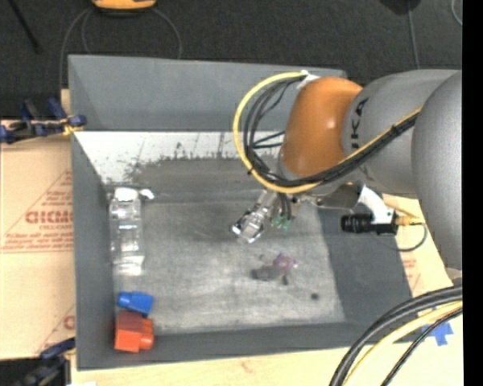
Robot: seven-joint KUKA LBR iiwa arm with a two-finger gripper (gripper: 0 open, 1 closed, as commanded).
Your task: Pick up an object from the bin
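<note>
Looking down into a grey metal bin [88, 215] with a scuffed, matte floor and sloping walls. Reaching in from the right, a robot arm [423, 127] with a smooth, rounded orange cover [322, 127] at the wrist and looped black and yellow cables [253, 111].

Below the cover, a small silvery gripper [251, 225], poised around the middle of the floor. Impossible to tell whether open or closed. Nothing visibly held.

Just nearward and to the right of the gripper, a small, irregular purple-and-grey piece [276, 268], lying low on the floor and well apart from everything else. Probably the handiest candidate for picking.

Along the left wall, a clear plastic bottle [125, 232], lying lengthwise, glossy and see-through. In the near left corner, a blue cap-like piece [135, 301] touching a boxy red block [133, 334].

Likely trouble from here:
- Slipping off the low purple piece, with so little height to catch.
- Scraping the hard metal floor on too deep a descent.
- Nudging the light piece aside on an off-centre approach.
</note>
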